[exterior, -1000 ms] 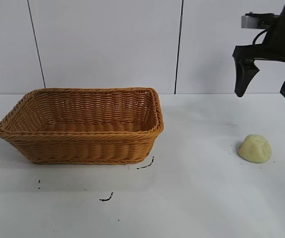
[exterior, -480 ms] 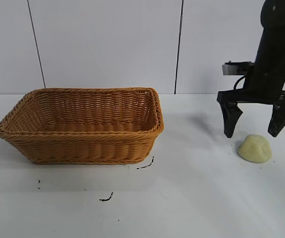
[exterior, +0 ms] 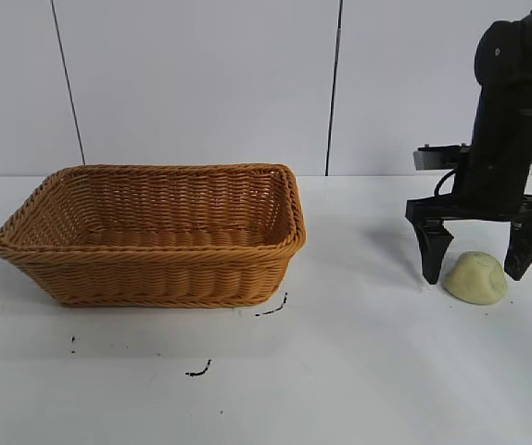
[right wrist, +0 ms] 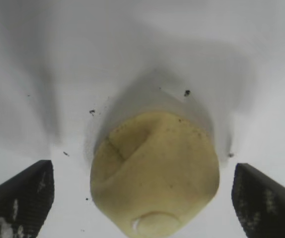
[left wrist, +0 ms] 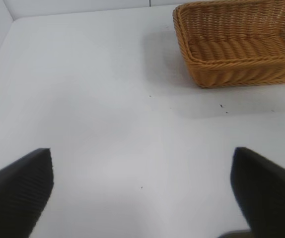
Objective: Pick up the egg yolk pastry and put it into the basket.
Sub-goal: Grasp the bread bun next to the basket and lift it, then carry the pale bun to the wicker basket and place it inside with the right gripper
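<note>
One pastry point(exterior: 475, 277), one basket point(exterior: 151, 235).

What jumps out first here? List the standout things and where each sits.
The orange-brown wicker basket dominates the table's left half, nothing visible inside it. At the right, the black right gripper hangs open, its fingers straddling the pale egg yolk pastry on the white table. The left gripper waits open, away from the basket.

Lab-type setup: bare white table point(exterior: 359, 371) w/ plain white panel wall point(exterior: 201, 83) behind.
</note>
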